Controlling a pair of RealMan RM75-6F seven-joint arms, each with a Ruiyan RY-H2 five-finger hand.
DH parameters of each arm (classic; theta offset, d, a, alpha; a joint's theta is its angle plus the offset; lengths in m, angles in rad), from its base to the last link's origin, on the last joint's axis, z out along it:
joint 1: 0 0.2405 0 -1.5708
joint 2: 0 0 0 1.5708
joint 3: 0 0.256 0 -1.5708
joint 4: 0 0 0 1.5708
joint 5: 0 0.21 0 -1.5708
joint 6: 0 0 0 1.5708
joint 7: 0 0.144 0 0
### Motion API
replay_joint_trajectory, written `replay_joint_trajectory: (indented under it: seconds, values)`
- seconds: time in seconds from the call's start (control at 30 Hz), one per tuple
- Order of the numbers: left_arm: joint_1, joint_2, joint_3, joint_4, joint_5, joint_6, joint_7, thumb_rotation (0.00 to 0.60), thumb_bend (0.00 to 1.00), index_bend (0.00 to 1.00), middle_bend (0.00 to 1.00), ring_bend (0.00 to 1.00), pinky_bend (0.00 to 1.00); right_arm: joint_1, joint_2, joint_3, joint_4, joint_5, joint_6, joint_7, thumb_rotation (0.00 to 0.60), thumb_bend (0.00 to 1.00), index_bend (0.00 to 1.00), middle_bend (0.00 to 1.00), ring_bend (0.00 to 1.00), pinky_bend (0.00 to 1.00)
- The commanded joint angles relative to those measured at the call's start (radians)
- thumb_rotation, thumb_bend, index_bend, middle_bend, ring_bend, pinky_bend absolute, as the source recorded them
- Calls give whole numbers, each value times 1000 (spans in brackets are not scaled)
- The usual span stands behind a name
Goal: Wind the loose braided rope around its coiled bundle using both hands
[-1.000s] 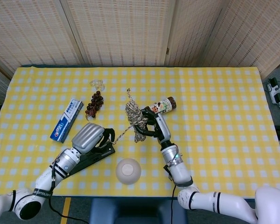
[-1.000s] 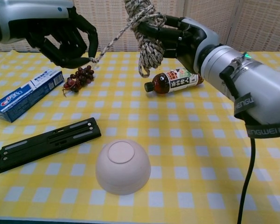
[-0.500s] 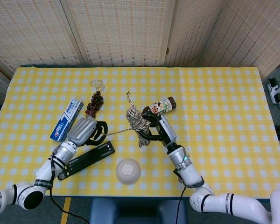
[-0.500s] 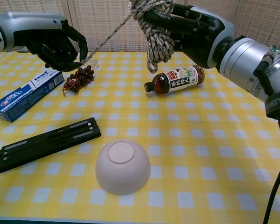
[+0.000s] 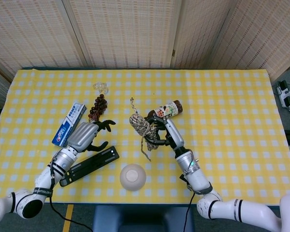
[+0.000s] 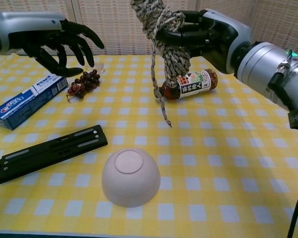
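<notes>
My right hand (image 5: 163, 133) (image 6: 204, 34) grips the coiled bundle of beige-and-brown braided rope (image 5: 141, 125) (image 6: 163, 29) and holds it up above the table. The loose rope end (image 5: 144, 149) (image 6: 161, 101) hangs free below the bundle, its tip just over the cloth. My left hand (image 5: 88, 135) (image 6: 59, 42) hovers to the left with its fingers spread and nothing in it, well apart from the rope.
An upturned pink bowl (image 5: 133, 177) (image 6: 130, 176) sits near the front edge. A black rail (image 5: 89, 165) (image 6: 44, 151) lies left of it. Toothpaste box (image 5: 69, 123) (image 6: 25, 101), dark grapes (image 5: 97, 107) (image 6: 83, 82) and a lying bottle (image 5: 168, 109) (image 6: 188, 84) are further back.
My left hand has let go of the loose rope end and spread its fingers. The strand, taut before, now dangles below the bundle. The right hand shifted slightly.
</notes>
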Motion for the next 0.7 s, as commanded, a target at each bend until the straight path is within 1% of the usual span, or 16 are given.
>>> replay_joint_trajectory:
  seconds: [0.03,0.1,0.3,0.37,0.5,0.6,0.7]
  values:
    - [25,-10,13,39,24,49,33,600,388,153,245,190,348,1,10,1,-14,29,11,-48,600,598,917,776,822,718]
    - [49,-28,17,72,38,104,51,600,387,148,233,175,328,-1,20,0,-22,42,10,-68,600,598,917,776,822,718]
    - [142,-93,45,194,118,296,113,600,387,164,231,174,306,-8,57,-6,-54,83,-1,-127,600,599,917,776,822,718]
    - [179,-116,59,257,151,356,114,600,387,171,231,177,292,-10,67,-5,-71,102,0,-151,600,598,917,776,823,719]
    - [240,-134,83,345,187,427,103,600,385,187,231,179,259,-16,89,-6,-98,129,-6,-175,600,599,917,777,826,721]
    - [286,-146,88,379,184,474,103,600,384,197,231,179,247,-17,103,-7,-112,145,-12,-193,600,599,917,777,826,721]
    - [343,-140,109,407,178,500,81,600,384,206,231,180,242,-17,117,-6,-129,166,-21,-206,600,599,917,777,826,722]
